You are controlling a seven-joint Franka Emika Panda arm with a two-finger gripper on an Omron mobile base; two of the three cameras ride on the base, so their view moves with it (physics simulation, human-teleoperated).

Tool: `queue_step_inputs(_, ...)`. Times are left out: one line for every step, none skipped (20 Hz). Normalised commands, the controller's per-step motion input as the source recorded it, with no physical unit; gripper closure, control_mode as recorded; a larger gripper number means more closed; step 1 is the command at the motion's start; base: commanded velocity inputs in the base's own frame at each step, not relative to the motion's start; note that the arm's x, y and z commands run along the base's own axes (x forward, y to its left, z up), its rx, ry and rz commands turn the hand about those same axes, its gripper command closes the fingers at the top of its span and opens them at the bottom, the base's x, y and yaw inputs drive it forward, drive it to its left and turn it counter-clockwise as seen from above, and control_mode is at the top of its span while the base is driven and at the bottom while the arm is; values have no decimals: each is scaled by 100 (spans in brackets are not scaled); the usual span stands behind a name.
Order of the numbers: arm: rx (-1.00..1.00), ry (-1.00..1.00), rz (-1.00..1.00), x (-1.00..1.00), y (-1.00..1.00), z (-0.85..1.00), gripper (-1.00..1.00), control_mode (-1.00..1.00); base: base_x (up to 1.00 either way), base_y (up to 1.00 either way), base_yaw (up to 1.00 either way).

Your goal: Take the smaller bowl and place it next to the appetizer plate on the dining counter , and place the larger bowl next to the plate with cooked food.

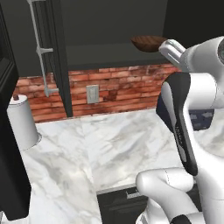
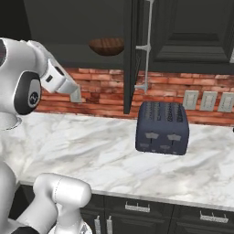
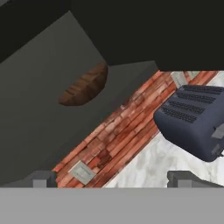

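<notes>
Dark brown, grained, the shallow wooden smaller bowl point(image 3: 85, 86) sits in the open wall cabinet above the brick. The gripper point(image 3: 113, 178), fully open and empty, must reach up to its rim.

The smaller bowl point(image 2: 106, 45), dark brown wood, sits on a shelf inside the open upper cabinet point(image 2: 68, 23), above the brick wall point(image 2: 105, 93). The cabinet's dark door point(image 2: 132, 55) stands open edge-on just right of it. Below, a dark blue toaster point(image 2: 162, 128) stands on the marble bench point(image 2: 91, 151) towards its back edge, well right of the white arm point(image 2: 27, 87). Outlets point(image 2: 208, 101) line the wall behind the toaster.
</notes>
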Motion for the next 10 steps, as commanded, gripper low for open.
queue_step_inputs(1,10,0,39,8,59,-100,-100,0,0,0)
queue_step_inputs(1,9,0,44,9,51,-100,-100,0,0,0)
queue_step_inputs(0,8,0,51,4,37,-100,-100,0,0,0)
queue_step_inputs(0,10,0,61,0,20,-100,-100,0,0,0)
queue_step_inputs(0,11,0,62,0,6,-100,-100,0,0,0)
queue_step_inputs(0,13,0,63,0,0,-100,-100,0,0,0)
queue_step_inputs(0,13,0,69,0,0,-100,-100,0,0,0)
queue_step_inputs(1,13,0,75,0,0,-100,-100,0,0,0)
queue_step_inputs(1,11,0,79,0,0,-100,-100,0,0,0)
queue_step_inputs(1,11,0,84,0,0,-100,-100,0,0,0)
